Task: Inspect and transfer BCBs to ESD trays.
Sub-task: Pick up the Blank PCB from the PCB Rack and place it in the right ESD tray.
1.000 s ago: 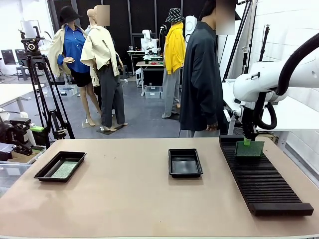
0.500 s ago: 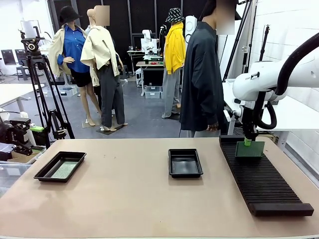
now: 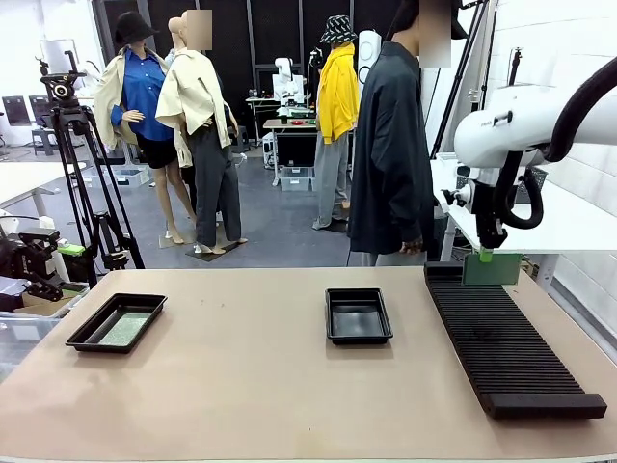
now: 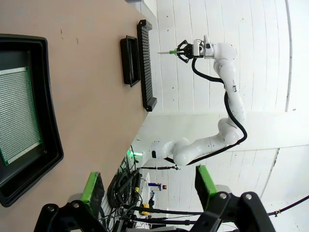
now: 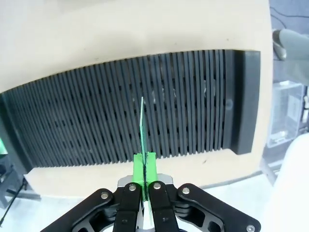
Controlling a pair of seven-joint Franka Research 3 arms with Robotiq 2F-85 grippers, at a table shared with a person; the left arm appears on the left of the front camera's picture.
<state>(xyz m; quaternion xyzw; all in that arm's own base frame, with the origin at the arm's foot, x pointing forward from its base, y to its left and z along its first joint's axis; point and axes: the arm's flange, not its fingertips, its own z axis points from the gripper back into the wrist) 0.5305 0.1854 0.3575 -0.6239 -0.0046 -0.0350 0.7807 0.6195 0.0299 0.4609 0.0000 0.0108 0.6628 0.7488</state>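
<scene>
My right gripper [image 3: 487, 254] is shut on the top edge of a green BCB [image 3: 492, 269], which hangs upright above the far end of the slotted rack [image 3: 506, 338]. In the right wrist view the BCB [image 5: 143, 126] shows edge-on between the shut green pads [image 5: 145, 164], clear of the rack [image 5: 193, 96]. A second BCB [image 3: 123, 328] lies flat in the left ESD tray [image 3: 85, 335]. The middle ESD tray [image 3: 359, 335] holds nothing. My left gripper [image 4: 148, 183] hovers open beside the left tray [image 4: 50, 140] and its BCB [image 4: 17, 116].
A person in a dark coat [image 3: 390, 145] stands at the far table edge, between the middle tray and the rack. A camera tripod [image 3: 77, 164] stands off the table's left. Bare tabletop [image 3: 241, 376] lies between the trays and along the front.
My right gripper has risen with the BCB, lifting it from the rack's slots to hang above them. The trays and the left arm have not moved.
</scene>
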